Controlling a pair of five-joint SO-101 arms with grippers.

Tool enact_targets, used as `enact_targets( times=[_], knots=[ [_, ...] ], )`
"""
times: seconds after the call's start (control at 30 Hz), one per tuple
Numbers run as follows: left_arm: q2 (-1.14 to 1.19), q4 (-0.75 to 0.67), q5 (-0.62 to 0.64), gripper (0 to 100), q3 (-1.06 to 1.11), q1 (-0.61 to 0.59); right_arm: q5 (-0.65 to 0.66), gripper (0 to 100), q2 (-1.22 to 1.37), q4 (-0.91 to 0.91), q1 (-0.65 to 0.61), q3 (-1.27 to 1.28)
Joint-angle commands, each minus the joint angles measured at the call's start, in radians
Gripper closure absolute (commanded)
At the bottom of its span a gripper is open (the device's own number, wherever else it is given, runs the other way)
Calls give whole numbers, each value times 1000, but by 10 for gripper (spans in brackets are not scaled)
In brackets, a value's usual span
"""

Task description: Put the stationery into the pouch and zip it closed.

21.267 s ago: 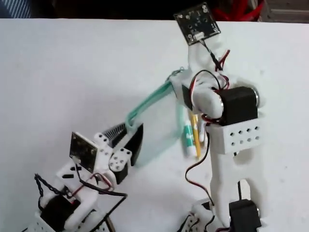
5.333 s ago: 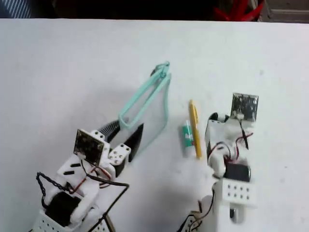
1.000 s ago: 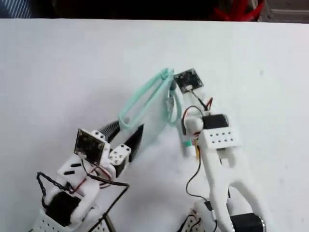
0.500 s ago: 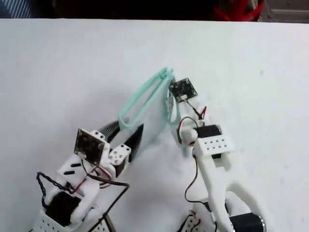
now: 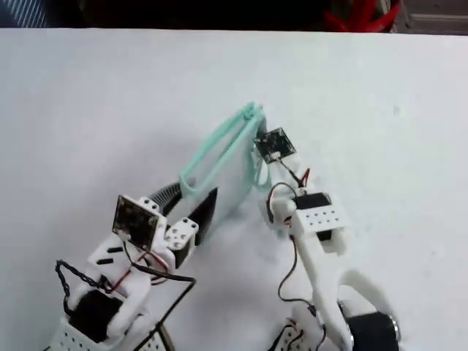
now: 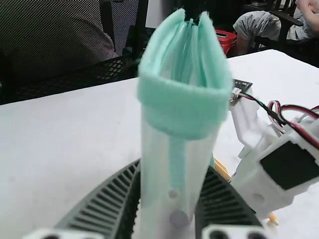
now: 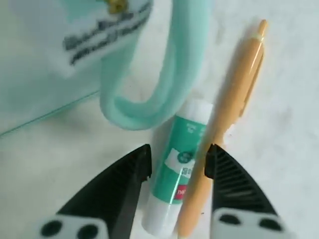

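Straddling glue stick (image 7: pixel 191 127), seemingly: right tool (image 7: pixel 177 158).

table (image 5: pixel 110 88): was white
red object (image 5: pixel 360 14): lay past table's far edge
mesh chair (image 6: pixel 84 74): stood dark behind table

We looked down over the table (image 5: pixel 110 88) from a fixed high camera. The left wrist camera sat close behind the pouch (image 6: pixel 179 114), facing across the table; the right one looked steeply down, near the glue stick (image 7: pixel 182 159) and pen (image 7: pixel 234 99). All shared the pouch.
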Motion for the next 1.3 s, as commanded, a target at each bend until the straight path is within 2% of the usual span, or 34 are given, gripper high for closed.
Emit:
enact_targets(
  times=[0.0,0.2,0.37,0.6,0.77,1.13,1.27],
  knots=[
    [5,3,11,858,3,15,-3,899,50,7,-5,-60],
    [5,3,11,858,3,10,-5,974,58,22,-5,-72],
    [5,3,11,858,3,10,-3,981,58,22,-2,-74],
    [5,3,11,858,3,10,-14,981,-45,24,131,-61],
    [5,3,11,858,3,10,-98,981,-302,-16,203,71],
    [5,3,11,858,3,10,-101,981,-1056,-25,199,430],
    [5,3,11,858,3,10,-97,981,-1296,70,173,460]
  ],
)
